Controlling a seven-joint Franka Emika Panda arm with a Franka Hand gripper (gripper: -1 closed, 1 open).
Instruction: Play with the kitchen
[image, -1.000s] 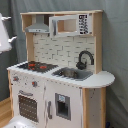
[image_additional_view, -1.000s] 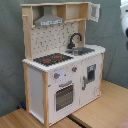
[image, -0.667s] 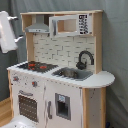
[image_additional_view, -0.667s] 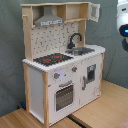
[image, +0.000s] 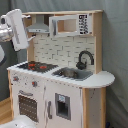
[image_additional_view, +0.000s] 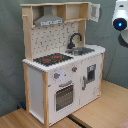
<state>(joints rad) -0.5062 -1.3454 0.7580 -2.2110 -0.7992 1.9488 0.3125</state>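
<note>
The kitchen (image: 60, 95) (image_additional_view: 60, 85) is a white and light-wood toy unit standing upright in both exterior views. It has a black faucet (image: 85, 57) over a steel sink (image: 72, 74), a red-ringed hob (image: 36, 65), an oven door (image_additional_view: 64, 96), a grey hood (image_additional_view: 49, 21) and an upper cabinet (image: 70, 25). My arm's white end with the gripper (image: 20, 35) hangs in the air at the first exterior view's upper left, beside the hood and above the hob, touching nothing. In the second exterior view a white arm part with a blue light (image_additional_view: 120, 22) shows at the upper right, apart from the kitchen.
A grey curtain (image: 115, 50) hangs behind the kitchen. The unit stands on a light wooden floor (image_additional_view: 105, 110). A rounded side shelf (image: 100, 80) juts out beside the sink.
The arm has come further into both views, moving toward the kitchen's upper part. The kitchen itself has not moved.
</note>
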